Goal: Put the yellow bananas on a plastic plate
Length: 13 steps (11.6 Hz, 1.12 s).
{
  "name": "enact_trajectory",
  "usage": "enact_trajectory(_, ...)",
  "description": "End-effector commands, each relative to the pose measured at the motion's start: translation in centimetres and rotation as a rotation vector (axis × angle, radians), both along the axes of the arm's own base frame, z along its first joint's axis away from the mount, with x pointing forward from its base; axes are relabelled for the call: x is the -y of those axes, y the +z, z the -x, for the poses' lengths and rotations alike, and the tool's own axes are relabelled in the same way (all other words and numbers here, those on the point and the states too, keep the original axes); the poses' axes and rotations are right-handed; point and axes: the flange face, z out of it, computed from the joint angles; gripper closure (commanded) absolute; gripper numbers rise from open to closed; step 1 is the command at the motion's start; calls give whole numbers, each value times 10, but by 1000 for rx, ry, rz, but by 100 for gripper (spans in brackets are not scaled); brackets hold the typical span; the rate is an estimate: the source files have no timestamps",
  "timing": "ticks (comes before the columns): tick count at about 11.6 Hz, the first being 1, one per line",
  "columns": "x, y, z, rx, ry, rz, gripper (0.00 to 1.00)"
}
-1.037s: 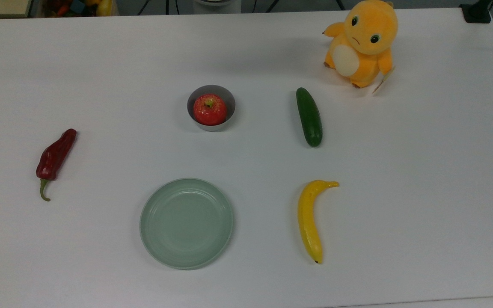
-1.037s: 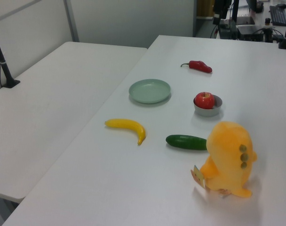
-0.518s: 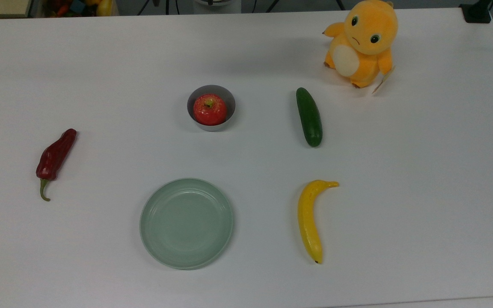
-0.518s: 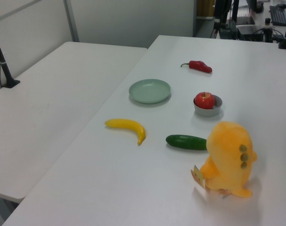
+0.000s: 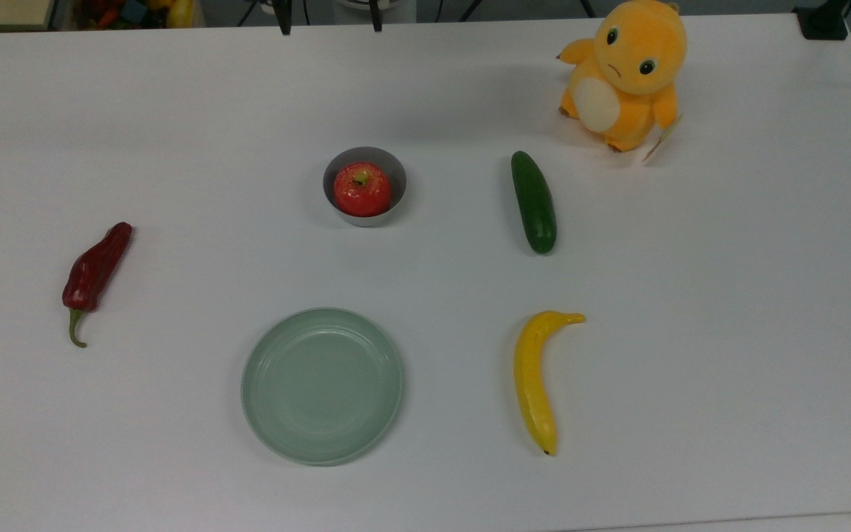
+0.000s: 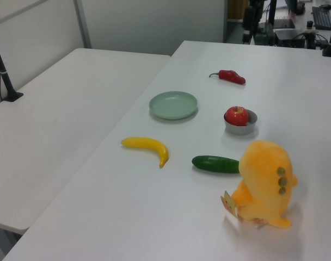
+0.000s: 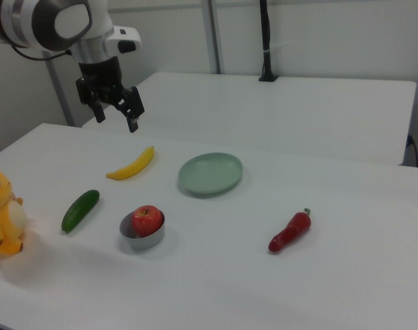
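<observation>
Gripper [image 7: 117, 113] tips now enter the top view's upper edge, fingers apart (empty); approach step, next descend onto banana [image 5: 533, 381], plate [image 5: 322, 386] waiting.

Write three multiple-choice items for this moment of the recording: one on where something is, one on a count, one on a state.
1. What sits in the grey bowl?
A. a red apple
B. a cucumber
C. a red pepper

2. How many things lie on the plastic plate?
A. two
B. one
C. none

3. How does the pincer stand?
A. shut on the banana
B. open, above the table
C. resting on the plate

Key:
1 A: the top view shows the red apple inside the bowl's rim.
2 C: the plate's surface is bare, and the yellow banana lies on the white table to the top view's right of it.
3 B: the right view shows its fingers spread with nothing between them, in the air near the table's edge.
</observation>
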Motion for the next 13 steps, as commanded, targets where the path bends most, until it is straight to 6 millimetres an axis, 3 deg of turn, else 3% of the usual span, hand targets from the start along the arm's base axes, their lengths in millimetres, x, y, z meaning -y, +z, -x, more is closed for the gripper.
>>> enact_trajectory(1,-36,-19,-27,68,-91,-5,0)
enact_trajectory(3,-80,-34,-51,124,-113,-2,0)
enact_trajectory(5,-112,-54,-68,180,-124,9,0)
enact_trajectory(11,-171,-124,-99,277,-65,1,0)
enact_trajectory(13,-192,-170,-113,313,-32,13,0)
